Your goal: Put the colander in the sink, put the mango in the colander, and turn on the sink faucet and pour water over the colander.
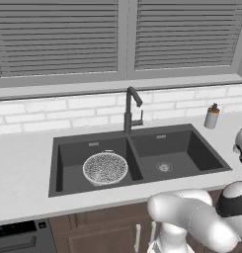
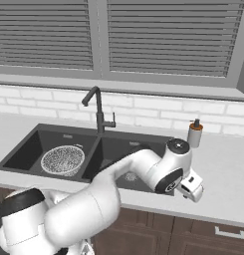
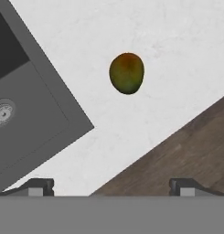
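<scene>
Hand view, left to right: sink (image 3: 26,114) corner with its drain, then the mango (image 3: 126,73) alone on the white counter (image 3: 177,55), near the front edge. Gripper (image 3: 111,185) hangs above it, fingertips spread wide and empty, apparently lining up a grasp. Colander (image 1: 105,168) already sits in the left basin.

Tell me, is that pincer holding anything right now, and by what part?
Nothing is held. The pincer is open above the counter, and the mango lies there untouched, well ahead of its fingertips.
</scene>
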### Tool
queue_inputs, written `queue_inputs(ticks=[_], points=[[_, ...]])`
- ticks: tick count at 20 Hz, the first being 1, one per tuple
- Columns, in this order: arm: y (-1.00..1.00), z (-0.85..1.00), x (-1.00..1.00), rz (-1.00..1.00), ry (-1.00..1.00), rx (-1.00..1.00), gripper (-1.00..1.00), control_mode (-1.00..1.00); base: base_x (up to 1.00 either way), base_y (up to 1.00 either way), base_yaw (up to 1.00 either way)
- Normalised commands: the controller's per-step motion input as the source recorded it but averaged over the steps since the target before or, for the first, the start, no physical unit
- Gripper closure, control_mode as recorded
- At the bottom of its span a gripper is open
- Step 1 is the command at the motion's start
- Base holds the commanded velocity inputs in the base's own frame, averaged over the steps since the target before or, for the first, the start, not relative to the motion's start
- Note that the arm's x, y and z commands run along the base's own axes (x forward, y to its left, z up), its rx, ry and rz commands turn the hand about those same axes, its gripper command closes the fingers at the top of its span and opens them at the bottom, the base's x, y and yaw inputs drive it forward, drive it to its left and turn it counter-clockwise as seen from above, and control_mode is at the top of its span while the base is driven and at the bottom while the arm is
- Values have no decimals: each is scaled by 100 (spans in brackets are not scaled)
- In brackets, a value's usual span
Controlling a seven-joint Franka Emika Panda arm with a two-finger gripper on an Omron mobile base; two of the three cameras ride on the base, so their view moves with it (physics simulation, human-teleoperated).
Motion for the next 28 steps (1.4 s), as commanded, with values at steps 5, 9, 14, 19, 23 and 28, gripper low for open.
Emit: queue_inputs(ticks=[5, 9, 14, 19, 23, 28], points=[[-42, -23, 31, -1, 2, 0, -100, -100, 0, 0, 0], [-39, -27, 19, -3, 0, 0, -100, -100, 0, 0, 0], [-23, -21, 11, -2, 0, 0, -100, -100, 0, 0, 0], [0, -8, 12, 0, 0, 0, -100, -100, 0, 0, 0], [1, -8, 18, 0, 0, -2, -100, -100, 0, 0, 0], [3, -22, 24, 0, 0, -6, -100, -100, 0, 0, 0]])
